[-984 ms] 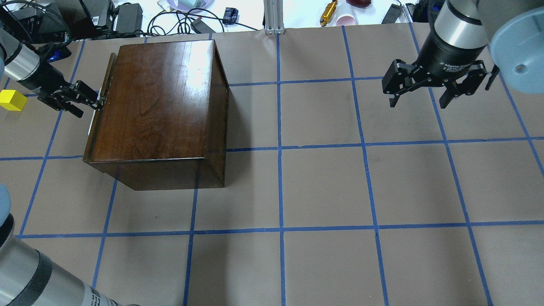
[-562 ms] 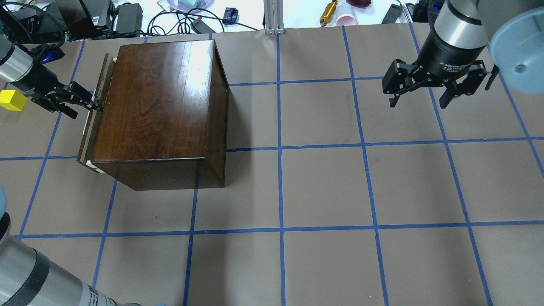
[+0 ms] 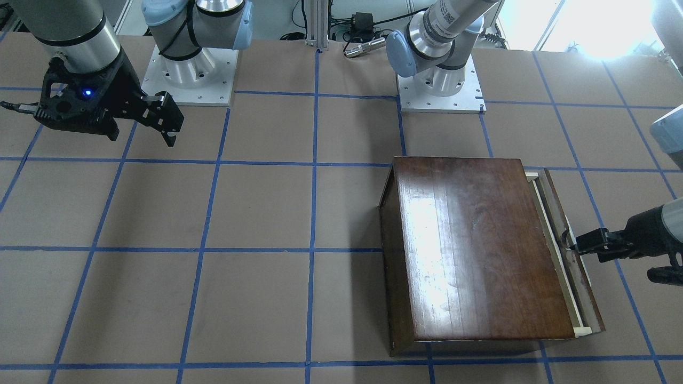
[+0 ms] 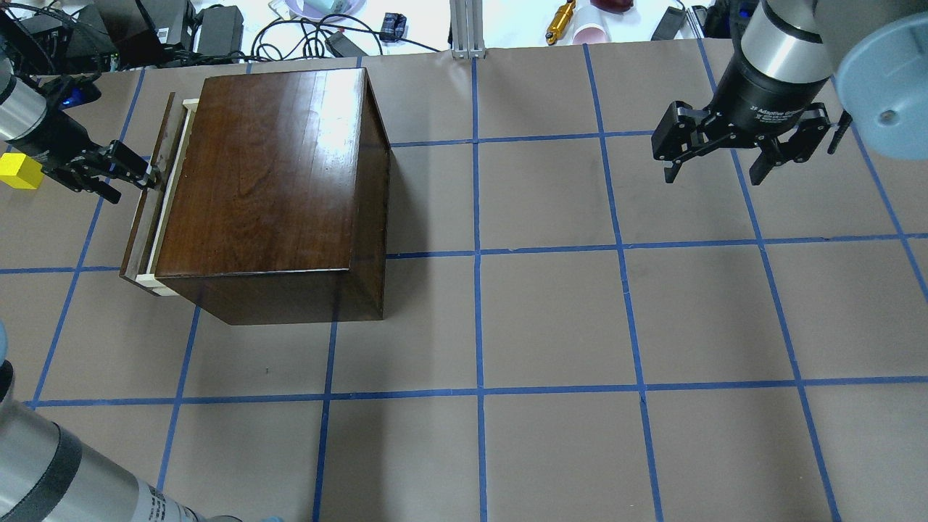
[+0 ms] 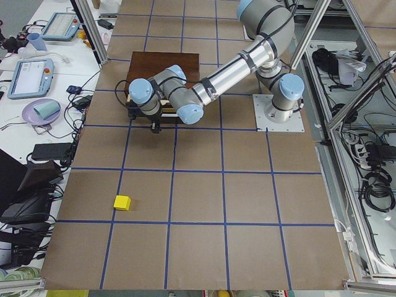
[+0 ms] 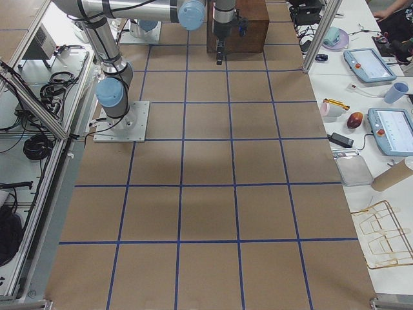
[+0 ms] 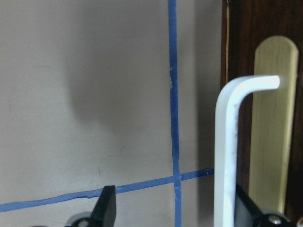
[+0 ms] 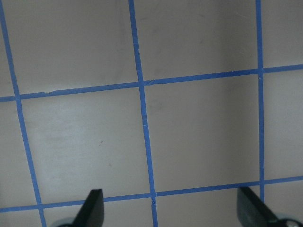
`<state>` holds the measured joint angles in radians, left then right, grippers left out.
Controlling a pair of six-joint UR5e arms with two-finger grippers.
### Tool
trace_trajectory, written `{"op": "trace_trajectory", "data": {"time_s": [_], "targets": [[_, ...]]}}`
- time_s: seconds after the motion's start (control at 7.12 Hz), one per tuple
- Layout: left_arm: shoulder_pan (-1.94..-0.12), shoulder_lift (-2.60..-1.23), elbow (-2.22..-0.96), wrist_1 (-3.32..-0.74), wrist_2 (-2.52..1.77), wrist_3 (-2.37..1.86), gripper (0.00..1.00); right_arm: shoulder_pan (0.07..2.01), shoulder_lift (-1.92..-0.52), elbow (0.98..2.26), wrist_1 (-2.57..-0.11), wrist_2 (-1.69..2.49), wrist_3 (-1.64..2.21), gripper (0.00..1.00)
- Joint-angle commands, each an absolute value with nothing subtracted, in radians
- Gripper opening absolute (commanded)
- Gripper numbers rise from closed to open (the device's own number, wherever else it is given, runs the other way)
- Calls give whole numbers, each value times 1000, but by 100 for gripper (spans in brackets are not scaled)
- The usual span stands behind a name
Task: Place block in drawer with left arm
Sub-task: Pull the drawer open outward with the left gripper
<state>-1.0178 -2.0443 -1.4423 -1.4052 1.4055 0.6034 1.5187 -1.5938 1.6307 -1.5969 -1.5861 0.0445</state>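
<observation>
The yellow block (image 4: pixel 18 172) lies on the table at the far left, behind my left wrist; it also shows in the exterior left view (image 5: pixel 122 202). The dark-brown box (image 4: pixel 268 181) stands left of centre. Its drawer (image 4: pixel 148 203) is pulled out a little, with a narrow pale strip of tray showing. My left gripper (image 4: pixel 134 181) is open, with one finger hooked at the metal pull (image 7: pixel 225 156) on the drawer's front panel (image 3: pixel 573 266). My right gripper (image 4: pixel 714 170) is open and empty, hovering at the far right.
Cables, power bricks and small items lie beyond the table's far edge (image 4: pixel 217 29). Blue tape lines (image 4: pixel 478 254) grid the brown table. The right arm's base (image 3: pixel 187 69) and the left arm's base (image 3: pixel 440 85) stand at the robot's side.
My left gripper has moved left, away from the box, drawing the drawer's front panel out with it; the pale tray edge now shows. The right arm has not moved.
</observation>
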Motion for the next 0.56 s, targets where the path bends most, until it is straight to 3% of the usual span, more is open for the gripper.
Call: {"op": "trace_trajectory", "data": {"time_s": [0.0, 0.42], "targets": [[-989, -2045, -1431, -1405, 1423, 609, 84, 1519, -1594, 1631, -1597, -1586, 44, 100], [-983, -2056, -1425, -1404, 1427, 614, 84, 1519, -1594, 1631, -1597, -1586, 44, 100]]}}
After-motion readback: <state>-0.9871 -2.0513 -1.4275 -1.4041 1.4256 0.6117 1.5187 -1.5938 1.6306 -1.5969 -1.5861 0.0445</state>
